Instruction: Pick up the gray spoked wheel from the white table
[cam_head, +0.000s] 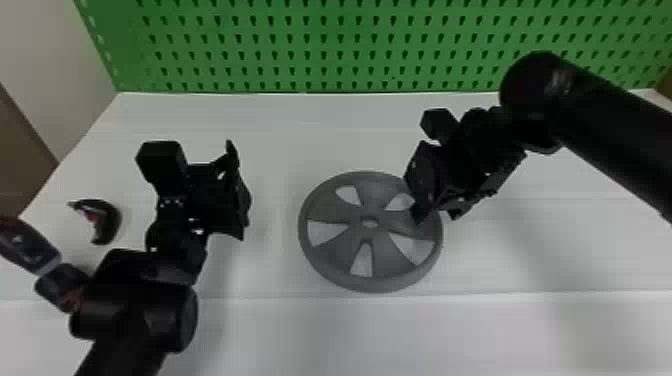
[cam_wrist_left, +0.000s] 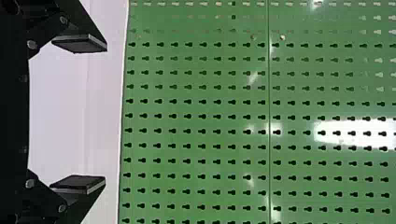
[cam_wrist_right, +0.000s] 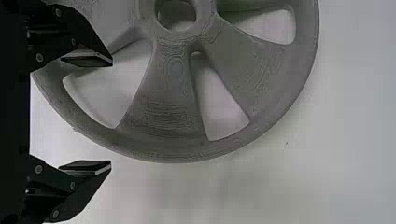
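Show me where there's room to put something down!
The white table is bare behind the wheel, up to the green board, and between the wheel and the left gripper. It's crowded at the wheel's right side, where the right gripper is, and around the dark curved thing by the left arm.

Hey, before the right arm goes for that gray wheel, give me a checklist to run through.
1. Wheel flat on the table: ok.
2. Right claw open: ok, its fingers stand well apart.
3. Fingers lined up on either side of the rim: ok, in the right wrist view one is over the wheel, the other beyond its outer edge.
4. Fingers low enough to grip the rim: cannot tell.
5. Wheel gripped, ready to lift: not ok, the claw isn't closed on it.
6. Left claw out of the way: ok, it's left of the wheel, apart from it.
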